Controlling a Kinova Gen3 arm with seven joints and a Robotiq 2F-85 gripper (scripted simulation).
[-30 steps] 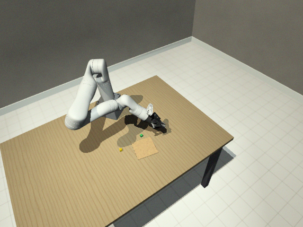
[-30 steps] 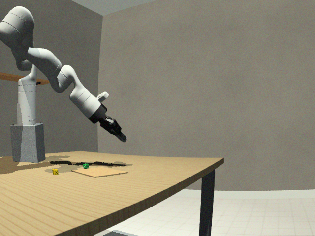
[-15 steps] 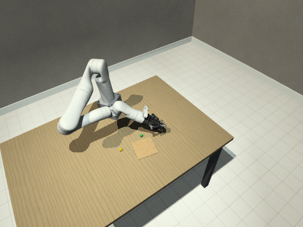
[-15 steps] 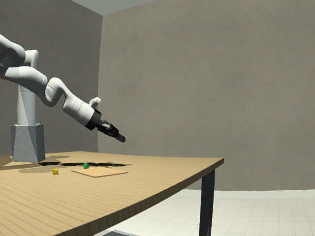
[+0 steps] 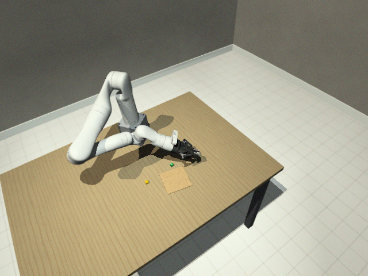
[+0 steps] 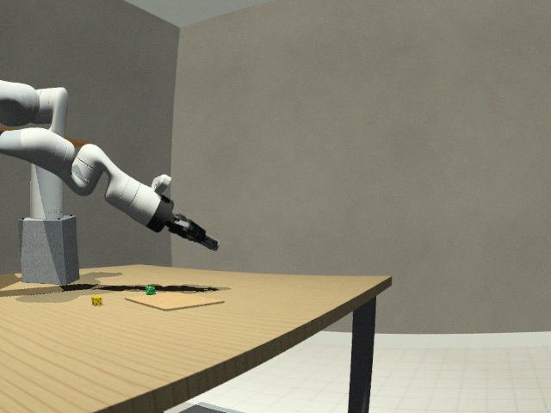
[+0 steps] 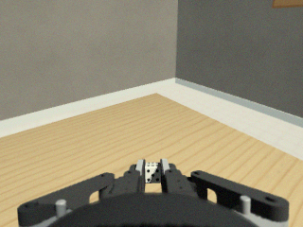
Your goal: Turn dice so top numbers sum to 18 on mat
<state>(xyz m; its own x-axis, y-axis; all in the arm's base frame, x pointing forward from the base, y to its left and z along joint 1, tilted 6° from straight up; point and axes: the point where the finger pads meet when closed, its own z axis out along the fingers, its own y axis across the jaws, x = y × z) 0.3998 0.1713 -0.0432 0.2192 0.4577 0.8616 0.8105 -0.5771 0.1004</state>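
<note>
My gripper (image 7: 152, 168) is shut on a small white die (image 7: 151, 170) with black pips, seen between the fingertips in the wrist view. In the top and exterior views the gripper (image 5: 196, 153) (image 6: 213, 243) hangs tilted above the table, beyond the far edge of the tan mat (image 5: 175, 179) (image 6: 174, 300). A green die (image 5: 171, 164) (image 6: 150, 289) lies on the table just off the mat's far corner. A yellow die (image 5: 146, 181) (image 6: 96, 300) lies on the table left of the mat. No die shows on the mat.
The arm's grey base block (image 5: 133, 123) (image 6: 47, 249) stands on the table behind the mat. The table's right edge (image 6: 311, 306) lies beyond the mat.
</note>
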